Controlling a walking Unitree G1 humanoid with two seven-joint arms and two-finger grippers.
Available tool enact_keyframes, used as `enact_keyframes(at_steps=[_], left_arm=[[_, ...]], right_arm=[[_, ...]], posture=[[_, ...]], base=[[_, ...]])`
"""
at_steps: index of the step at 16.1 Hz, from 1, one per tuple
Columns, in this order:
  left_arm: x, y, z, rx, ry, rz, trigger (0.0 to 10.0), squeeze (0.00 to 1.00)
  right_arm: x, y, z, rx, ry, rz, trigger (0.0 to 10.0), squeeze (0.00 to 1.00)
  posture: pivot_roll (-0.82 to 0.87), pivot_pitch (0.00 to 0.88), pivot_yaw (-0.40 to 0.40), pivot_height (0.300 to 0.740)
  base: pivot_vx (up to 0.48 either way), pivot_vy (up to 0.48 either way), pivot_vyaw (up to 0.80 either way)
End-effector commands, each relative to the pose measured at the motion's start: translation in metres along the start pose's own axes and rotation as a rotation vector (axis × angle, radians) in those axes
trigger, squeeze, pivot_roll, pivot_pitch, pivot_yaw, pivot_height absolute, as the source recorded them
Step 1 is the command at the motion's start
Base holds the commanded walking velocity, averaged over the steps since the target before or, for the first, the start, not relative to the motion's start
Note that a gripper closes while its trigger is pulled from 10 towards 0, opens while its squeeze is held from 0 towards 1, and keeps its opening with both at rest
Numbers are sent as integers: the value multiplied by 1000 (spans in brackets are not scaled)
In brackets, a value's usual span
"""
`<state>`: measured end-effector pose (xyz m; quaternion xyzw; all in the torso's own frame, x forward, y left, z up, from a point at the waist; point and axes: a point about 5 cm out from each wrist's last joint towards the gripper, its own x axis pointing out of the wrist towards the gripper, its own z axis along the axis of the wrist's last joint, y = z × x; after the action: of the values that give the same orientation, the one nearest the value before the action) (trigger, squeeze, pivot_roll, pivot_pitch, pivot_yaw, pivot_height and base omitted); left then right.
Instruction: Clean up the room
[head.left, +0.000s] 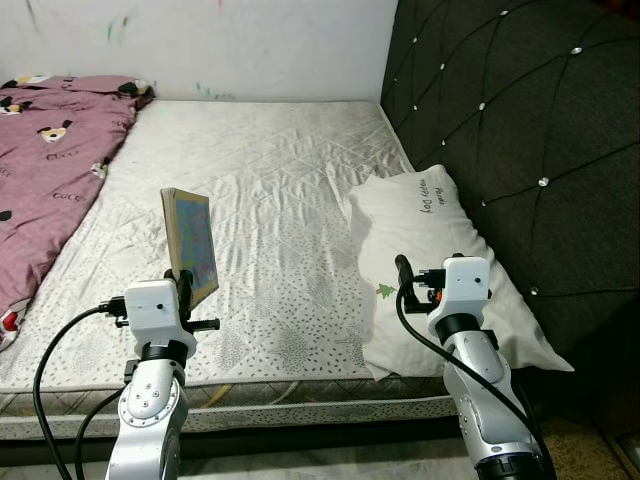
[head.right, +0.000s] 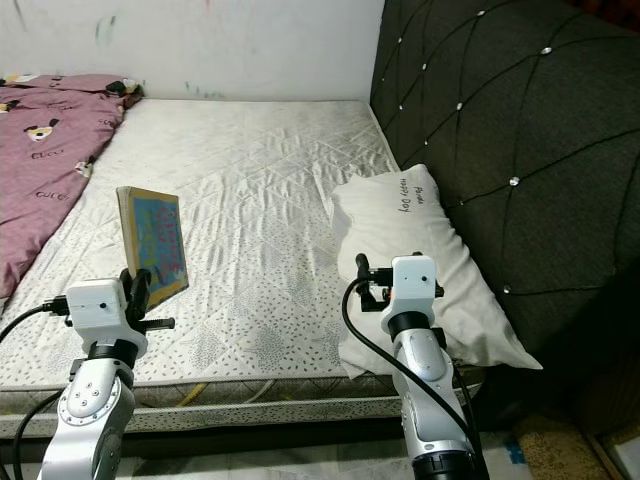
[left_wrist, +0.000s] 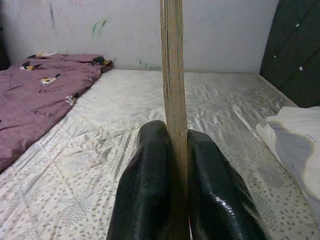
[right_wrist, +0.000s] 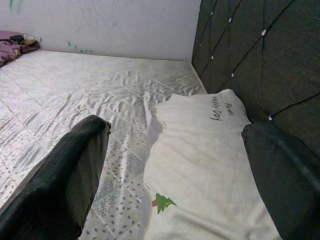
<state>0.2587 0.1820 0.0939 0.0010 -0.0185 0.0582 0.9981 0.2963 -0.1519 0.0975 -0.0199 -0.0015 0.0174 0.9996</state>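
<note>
Above the mattress (head.left: 280, 200), left gripper (left_wrist: 175, 150) clamps a book (head.left: 192, 240) upright; right gripper (right_wrist: 175, 165) gapes wide.

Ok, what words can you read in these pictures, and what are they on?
"Happy Day": handwriting-style print on the white pillow, partly blurred, so this reading is likely, not sure.
"GUCCI": printed repeatedly on the purple blanket, small and blurry.
Book held by the left gripper: colourful cover, any words too blurred to read.
</note>
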Motion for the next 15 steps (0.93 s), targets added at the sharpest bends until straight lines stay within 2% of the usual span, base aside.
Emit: enact_keyframes(at_steps=[1,7,15], left_arm=[[2,-1,10,3,-48,-10,10000,0],[1,-1,10,5,-42,-19,10000,0],[2,-2,9,-5,-41,-27,10000,0]], right_arm=[[-1,-3,-3,4,16,-13,10000,0],[-1,-2,-3,15,19,-22,10000,0],[-1,-4,-3,10,20,-25,10000,0]], posture=[[35,14,-7,740],[37,22,-3,740],[32,26,-6,740]], base=[[0,0,0],[0,0,0],[282,0,0]])
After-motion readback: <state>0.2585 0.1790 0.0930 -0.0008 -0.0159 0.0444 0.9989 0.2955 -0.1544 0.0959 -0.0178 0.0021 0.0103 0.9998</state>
